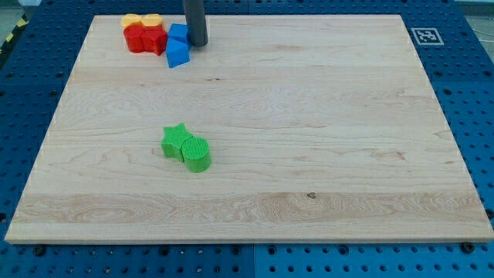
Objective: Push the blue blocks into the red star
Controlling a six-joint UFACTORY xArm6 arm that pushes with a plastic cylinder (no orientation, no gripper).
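Two blue blocks sit near the view's top left: a blue block (178, 33) above and a blue wedge-like block (177, 54) just below it. Both touch the right side of a red cluster, whose right piece is the red star (153, 39), with another red block (137, 38) on its left. My tip (198, 43) is the lower end of a dark rod right beside the upper blue block, on its right side, touching or nearly touching it.
A yellow block pair (141, 20) lies against the top of the red cluster. A green star (176, 140) and a green cylinder (197, 153) touch each other left of the board's middle. The wooden board (309, 116) rests on a blue pegboard.
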